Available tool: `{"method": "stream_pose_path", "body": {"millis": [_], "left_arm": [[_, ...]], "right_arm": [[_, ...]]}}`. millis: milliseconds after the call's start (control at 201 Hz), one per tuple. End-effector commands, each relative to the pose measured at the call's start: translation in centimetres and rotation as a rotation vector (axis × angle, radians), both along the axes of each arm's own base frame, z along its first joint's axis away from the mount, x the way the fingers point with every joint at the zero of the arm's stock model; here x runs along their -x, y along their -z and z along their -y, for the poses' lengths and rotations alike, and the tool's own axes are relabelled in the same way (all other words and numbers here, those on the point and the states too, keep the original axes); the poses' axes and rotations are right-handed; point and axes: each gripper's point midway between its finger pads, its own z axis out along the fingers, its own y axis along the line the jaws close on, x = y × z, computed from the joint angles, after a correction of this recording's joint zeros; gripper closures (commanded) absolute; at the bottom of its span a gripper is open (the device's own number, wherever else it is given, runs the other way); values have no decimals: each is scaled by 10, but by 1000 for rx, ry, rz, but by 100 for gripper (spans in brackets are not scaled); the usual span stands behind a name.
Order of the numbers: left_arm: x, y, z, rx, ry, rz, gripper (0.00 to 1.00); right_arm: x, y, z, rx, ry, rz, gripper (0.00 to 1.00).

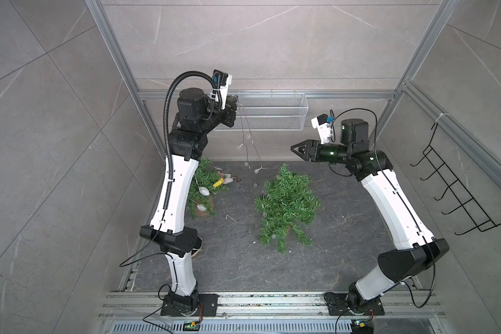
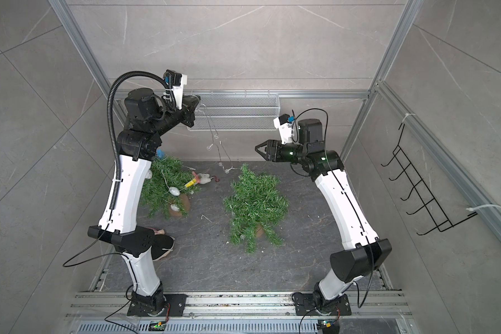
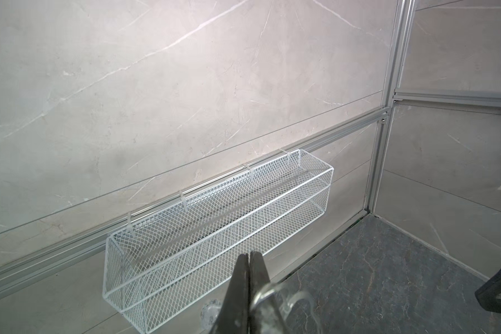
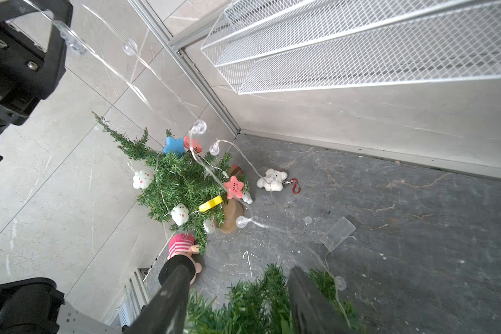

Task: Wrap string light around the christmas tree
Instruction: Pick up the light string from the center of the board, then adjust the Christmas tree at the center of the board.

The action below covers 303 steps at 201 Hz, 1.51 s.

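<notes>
Pinching the string light (image 1: 248, 136), the left hand (image 3: 249, 256) is held high; next the light should be looped round the christmas tree (image 1: 287, 202) below the spread, empty right hand (image 1: 294, 150).

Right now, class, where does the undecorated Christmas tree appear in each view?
Both top views: undecorated tree near the picture's middle.
Left wrist: not in it.
Right wrist: close up, behind the right arm's fingers.
Shared landmark: white mesh basket on the back wall.
</notes>
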Motion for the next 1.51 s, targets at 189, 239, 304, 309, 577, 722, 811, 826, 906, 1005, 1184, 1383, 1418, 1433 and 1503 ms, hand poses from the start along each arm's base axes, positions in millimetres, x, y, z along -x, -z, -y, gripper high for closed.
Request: {"method": "stream_pose_path", "body": {"millis": [189,239,304,309,577,722,811,826,906,1005,1184,1383,1418,1433,1503], "left_arm": [[72,-58,6,-14,65,158,100],[78,-60,8,-26,66,165,100],[88,-60,9,-42,67,163,100],[89,-59,9,-43,69,163,100],[131,-44,23,-104,101,134,100],[150,-22,32,-128,128,62,100],[163,-4,39,-162,153,17,100],[166,-1,40,-166,160,8,100],[171,15,44,-167,177,-44,100],[173,33,49,-163,206,-98,100],[178,40,51,-137,236,-114,100],[188,58,58,-102,297,-179,100],[188,60,58,-95,298,-183,100],[188,61,57,-93,296,-185,100],[189,65,57,-80,300,-188,100]], "right_arm": [[-7,25,3,9,31,-23,43],[-6,26,3,5,33,-24,43],[-4,29,4,2,35,-28,43],[-4,28,4,1,35,-26,43],[3,37,9,3,56,-30,43],[9,41,12,-16,73,-25,43],[12,46,13,-21,75,-39,44],[13,46,13,-23,75,-40,44],[20,49,13,-36,80,-50,44],[32,56,14,-40,97,-50,44],[59,79,20,-18,113,-106,45],[97,93,44,26,189,-114,45],[102,93,49,40,207,-111,45],[104,93,51,48,214,-113,45],[115,91,57,58,220,-115,48]]}}
